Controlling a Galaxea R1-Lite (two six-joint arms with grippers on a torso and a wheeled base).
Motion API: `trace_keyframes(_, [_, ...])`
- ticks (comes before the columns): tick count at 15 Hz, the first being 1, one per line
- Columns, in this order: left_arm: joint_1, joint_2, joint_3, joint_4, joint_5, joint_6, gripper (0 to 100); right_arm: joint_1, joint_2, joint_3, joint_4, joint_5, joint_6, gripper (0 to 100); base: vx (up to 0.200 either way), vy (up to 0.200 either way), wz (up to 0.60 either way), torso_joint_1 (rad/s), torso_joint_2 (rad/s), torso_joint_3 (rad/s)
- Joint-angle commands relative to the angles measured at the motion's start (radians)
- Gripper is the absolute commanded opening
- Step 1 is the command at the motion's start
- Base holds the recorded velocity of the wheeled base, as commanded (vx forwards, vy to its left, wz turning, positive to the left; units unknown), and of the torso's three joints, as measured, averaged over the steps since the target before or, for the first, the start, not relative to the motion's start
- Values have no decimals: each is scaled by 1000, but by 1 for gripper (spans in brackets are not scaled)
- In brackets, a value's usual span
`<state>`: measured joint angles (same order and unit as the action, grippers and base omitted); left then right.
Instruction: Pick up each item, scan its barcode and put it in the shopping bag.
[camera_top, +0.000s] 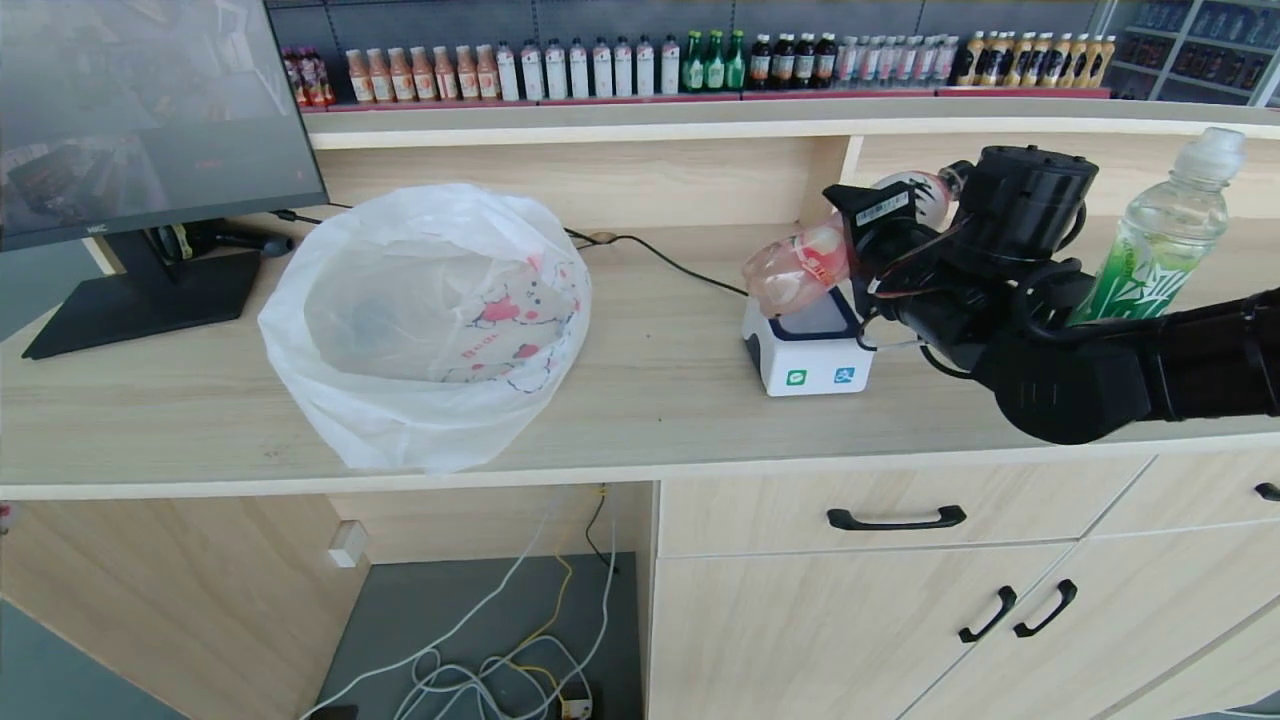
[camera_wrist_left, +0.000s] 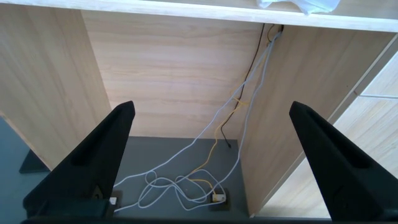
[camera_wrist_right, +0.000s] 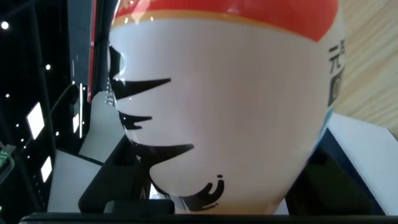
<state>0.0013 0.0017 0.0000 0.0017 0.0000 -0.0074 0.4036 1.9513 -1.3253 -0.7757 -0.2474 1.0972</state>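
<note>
A dark monitor (camera_top: 150, 110) on a black foot stands at the left end of the pale wood desk (camera_top: 650, 400). Beside it the white shopping bag (camera_top: 430, 320) sits open-mouthed near the front edge, with a pink print on its plastic. A black cable (camera_top: 660, 255) runs across the desk behind the bag. Under the desk, the left gripper (camera_wrist_left: 211, 107) hangs before an open alcove, its fingers (camera_wrist_left: 99, 162) spread wide with nothing between them; loose white and yellow cables (camera_wrist_left: 186, 186) lie on the grey floor there. Right of the alcove are drawers (camera_top: 890, 515) with black handles. The small white scanner (camera_top: 808, 355) stands on the desk right of centre. Just above it the right gripper (camera_top: 858, 245) pinches a pink bottle (camera_top: 800, 262), held on its side over the scanner's window. A green bottle (camera_top: 1160, 240) stands upright behind the right arm, its base hidden. Along the back wall a shelf (camera_top: 700, 98) carries a long row of drinks (camera_top: 640, 65).
</note>
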Motion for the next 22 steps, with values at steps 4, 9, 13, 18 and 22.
trace_keyframes(4, [-1,0,0,0,0,0,100,-5,3,26,0,0,27,0,0,0,0,0,0,0])
trace_keyframes(9, [0,0,0,0,0,0,100,-5,12,35,-4,-1,41,0,0,0,0,0,0,0])
trace_keyframes(13, [0,0,0,0,0,0,100,-5,12,34,-4,0,44,0,0,0,0,0,0,0])
trace_keyframes(18, [0,0,0,0,0,0,100,-20,11,34,-4,0,44,0,0,0,0,0,0,0])
trace_keyframes(22, [0,0,0,0,0,0,100,-28,9,34,-2,0,44,0,0,0,0,0,0,0])
